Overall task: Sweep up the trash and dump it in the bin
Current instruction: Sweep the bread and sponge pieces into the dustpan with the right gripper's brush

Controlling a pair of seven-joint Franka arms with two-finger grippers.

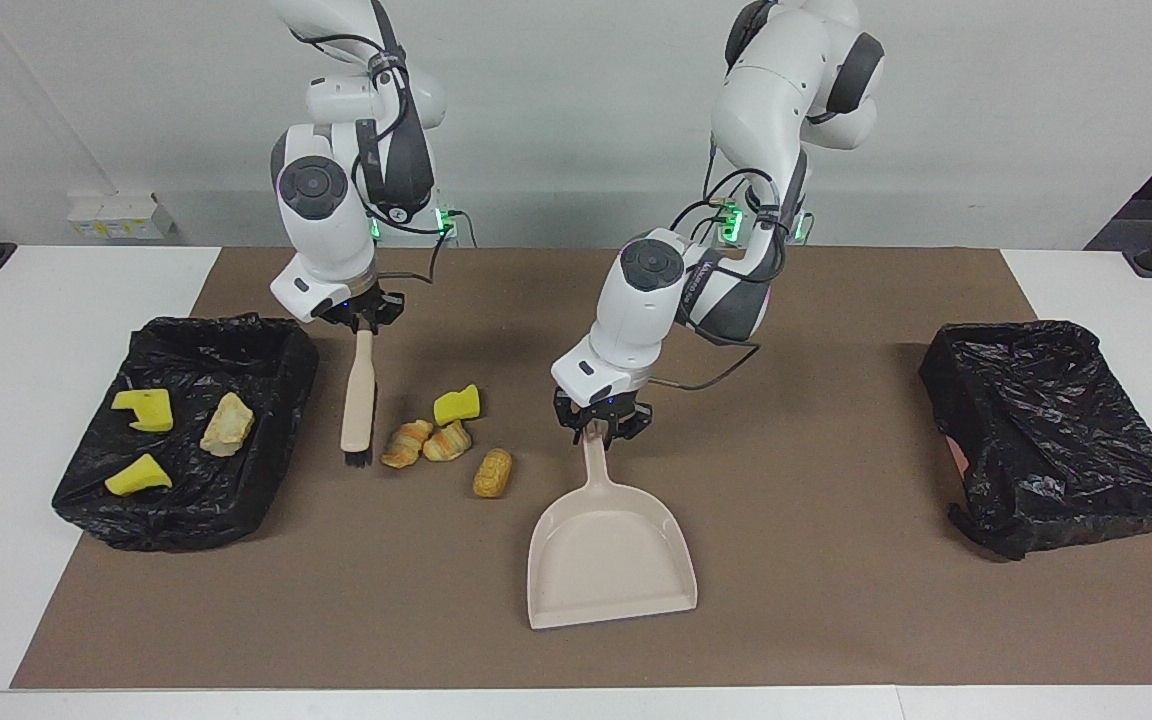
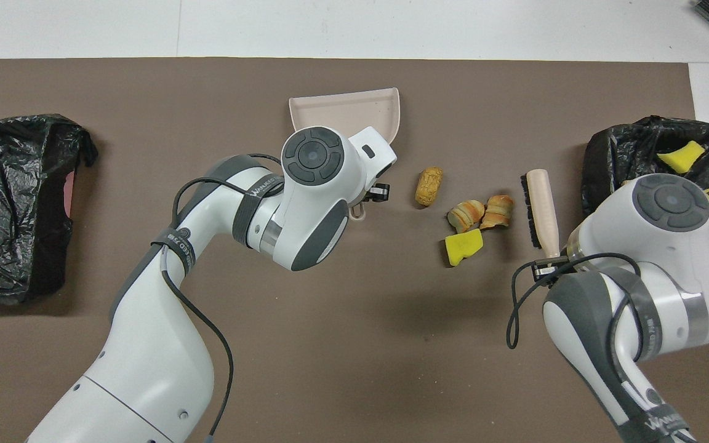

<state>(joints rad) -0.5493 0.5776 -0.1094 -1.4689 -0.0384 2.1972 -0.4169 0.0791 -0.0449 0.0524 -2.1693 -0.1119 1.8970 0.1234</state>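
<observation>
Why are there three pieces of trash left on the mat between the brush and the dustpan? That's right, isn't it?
Not quite: four pieces lie there, not three. The overhead view shows a yellow sponge chunk, two croissant-like pastries and a golden-brown roll. They do lie on the mat between the brush and the dustpan.
</observation>
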